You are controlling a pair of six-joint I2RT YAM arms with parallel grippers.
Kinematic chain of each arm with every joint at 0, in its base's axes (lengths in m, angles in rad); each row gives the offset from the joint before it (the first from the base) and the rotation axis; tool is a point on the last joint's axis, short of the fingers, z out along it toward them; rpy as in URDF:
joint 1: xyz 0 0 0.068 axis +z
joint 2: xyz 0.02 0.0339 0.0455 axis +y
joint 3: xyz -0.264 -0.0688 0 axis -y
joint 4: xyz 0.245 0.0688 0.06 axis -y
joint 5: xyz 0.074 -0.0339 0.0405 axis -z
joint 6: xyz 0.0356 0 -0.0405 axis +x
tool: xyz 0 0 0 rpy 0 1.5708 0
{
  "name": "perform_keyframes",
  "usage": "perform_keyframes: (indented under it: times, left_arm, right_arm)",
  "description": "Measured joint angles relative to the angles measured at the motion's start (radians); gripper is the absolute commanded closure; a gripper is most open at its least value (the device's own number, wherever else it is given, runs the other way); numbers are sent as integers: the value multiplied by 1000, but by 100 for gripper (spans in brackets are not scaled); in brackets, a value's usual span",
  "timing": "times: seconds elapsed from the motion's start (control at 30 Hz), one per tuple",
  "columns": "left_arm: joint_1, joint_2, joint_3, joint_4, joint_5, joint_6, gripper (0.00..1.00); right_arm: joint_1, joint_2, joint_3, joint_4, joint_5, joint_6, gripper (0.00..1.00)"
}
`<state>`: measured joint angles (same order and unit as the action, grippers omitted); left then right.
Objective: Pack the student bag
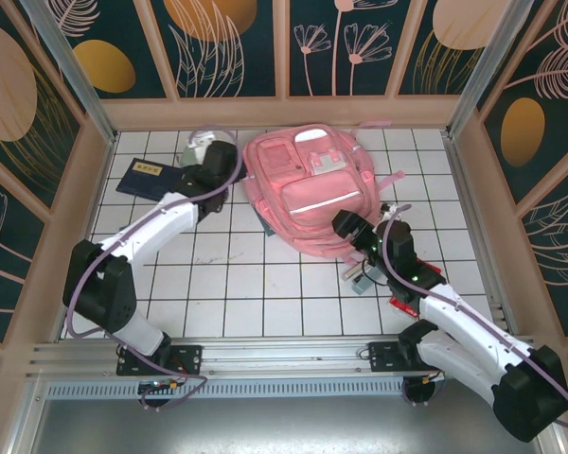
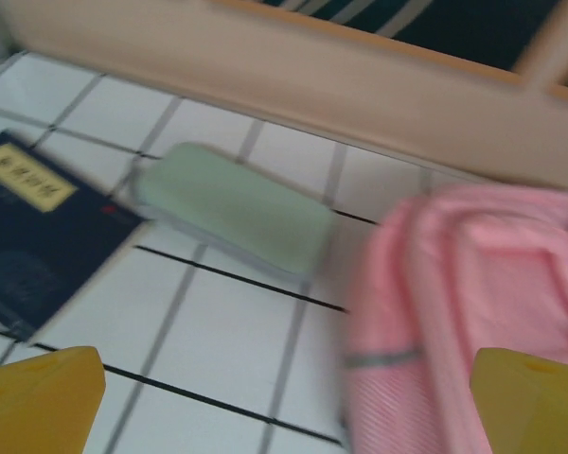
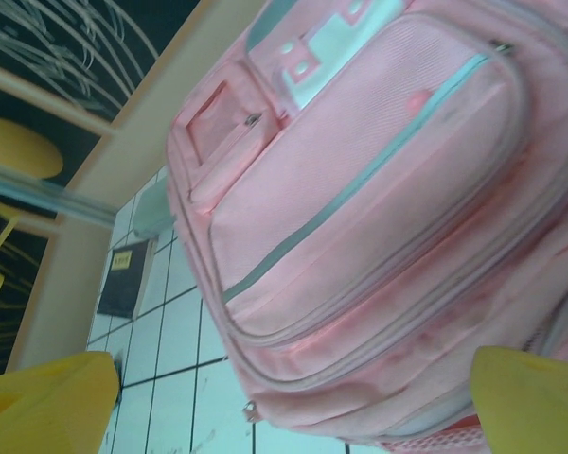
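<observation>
Ahead and right of left claw (image 2: 284, 407), student bag (image 2: 473, 312) flat on tiled table (image 1: 265, 284). Spread wide, holding nothing; mint-green pencil case (image 2: 232, 208) straight ahead, navy booklet (image 2: 28, 236) ahead-left. Right claw (image 3: 293, 397) likewise gaping, empty, hovering at bag's near edge, zip pockets (image 3: 360, 170) straight ahead.

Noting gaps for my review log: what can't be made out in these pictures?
- Overhead: pencil case mostly hidden behind the left arm.
- Overhead: small items under the right arm, unidentifiable.
- Left wrist: blur makes the book label unreadable.
- Right wrist: backpack cut off by frame edges.
</observation>
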<state>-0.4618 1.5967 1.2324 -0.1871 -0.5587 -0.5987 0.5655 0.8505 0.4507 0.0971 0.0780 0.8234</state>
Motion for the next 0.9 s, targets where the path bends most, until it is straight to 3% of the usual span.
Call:
perform_keyframes:
  times: [0.23,0.5,0.67,0.9]
  left_arm:
    - [225,87,-1,28,39,-107,2]
    - [402,284,29,65,205,-176,2]
    - [454,391,109,80,281,-186,2]
    - [462,486,212,86,344,-190,1]
  right_arm:
    - [83,34,43,0,11,-34,1]
    - [111,50,58,2,34,-37,1]
    - [118,71,59,2,35,-37,1]
    - [124,101,63,3,37,-37,1]
